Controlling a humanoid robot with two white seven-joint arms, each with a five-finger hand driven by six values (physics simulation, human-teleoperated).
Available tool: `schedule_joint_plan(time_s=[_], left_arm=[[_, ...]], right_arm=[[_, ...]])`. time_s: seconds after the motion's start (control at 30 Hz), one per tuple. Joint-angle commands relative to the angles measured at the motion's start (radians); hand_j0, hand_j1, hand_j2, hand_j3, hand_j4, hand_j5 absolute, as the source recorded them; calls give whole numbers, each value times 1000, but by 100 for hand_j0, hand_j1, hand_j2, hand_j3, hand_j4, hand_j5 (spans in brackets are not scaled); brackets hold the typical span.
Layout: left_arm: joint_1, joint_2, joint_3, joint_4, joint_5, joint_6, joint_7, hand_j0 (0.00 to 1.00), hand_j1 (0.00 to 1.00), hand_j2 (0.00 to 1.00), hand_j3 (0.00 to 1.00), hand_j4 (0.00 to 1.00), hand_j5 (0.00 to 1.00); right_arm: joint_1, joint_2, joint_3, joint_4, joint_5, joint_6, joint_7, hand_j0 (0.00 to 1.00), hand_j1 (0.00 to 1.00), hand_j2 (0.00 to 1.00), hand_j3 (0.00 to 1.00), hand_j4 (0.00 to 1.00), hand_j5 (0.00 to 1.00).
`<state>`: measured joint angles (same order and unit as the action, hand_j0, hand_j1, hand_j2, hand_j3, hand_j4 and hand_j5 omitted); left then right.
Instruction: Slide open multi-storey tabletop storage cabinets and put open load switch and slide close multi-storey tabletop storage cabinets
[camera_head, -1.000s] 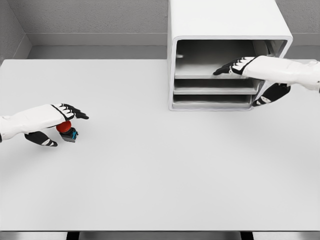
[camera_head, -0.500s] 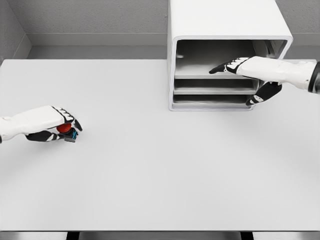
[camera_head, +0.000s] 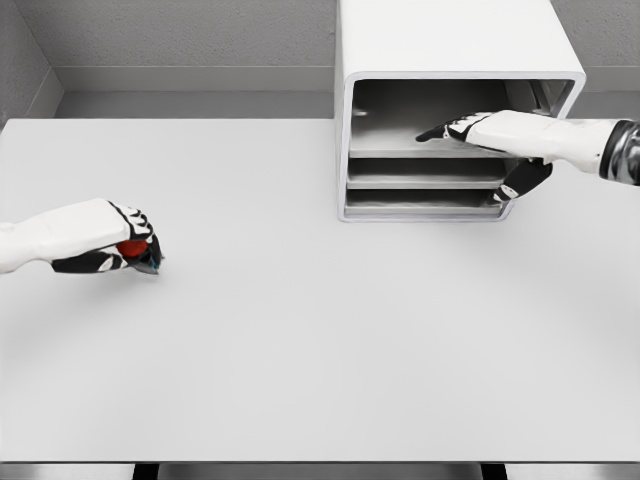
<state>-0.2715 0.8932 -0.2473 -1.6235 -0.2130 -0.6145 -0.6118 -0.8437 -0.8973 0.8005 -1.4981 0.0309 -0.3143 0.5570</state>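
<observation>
I see left hand (camera_head: 112, 240) near left edge of tabletop (camera_head: 300, 330), fingers clenched around load switch (camera_head: 135, 250), red knob showing. Right hand (camera_head: 478, 130) at storage cabinet (camera_head: 450, 60) by far edge, fingers extended flat onto top drawer (camera_head: 430, 148), thumb below; gripping nothing that I can see.

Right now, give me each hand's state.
Left hand: closed around the red switch.
Right hand: open, fingers extended at the cabinet drawer.

White three-tier cabinet (camera_head: 450, 40) stands far right, front open; red-topped switch (camera_head: 133, 249) lies far left.
</observation>
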Motion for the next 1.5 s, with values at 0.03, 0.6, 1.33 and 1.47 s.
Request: schedule_joint_plan(time_s=[0.03, 0.6, 1.33, 1.47], left_arm=[[-3, 33, 2, -52, 70, 4, 1, 44, 44, 44, 44, 44, 44], [-107, 27, 5, -139, 156, 4, 1, 44, 44, 44, 44, 44, 44], [-275, -157, -121, -139, 149, 4, 1, 45, 45, 45, 45, 45, 45], [-285, -192, -122, -139, 146, 4, 1, 45, 45, 45, 45, 45, 45]], right_arm=[[2, 14, 0, 24, 9, 1, 0, 100, 100, 100, 100, 100, 100], [6, 20, 6, -22, 58, -22, 21, 100, 100, 100, 100, 100, 100], [48, -84, 2, -139, 57, -118, 26, 100, 100, 100, 100, 100, 100], [60, -101, 0, -145, 57, -144, 26, 100, 100, 100, 100, 100, 100]])
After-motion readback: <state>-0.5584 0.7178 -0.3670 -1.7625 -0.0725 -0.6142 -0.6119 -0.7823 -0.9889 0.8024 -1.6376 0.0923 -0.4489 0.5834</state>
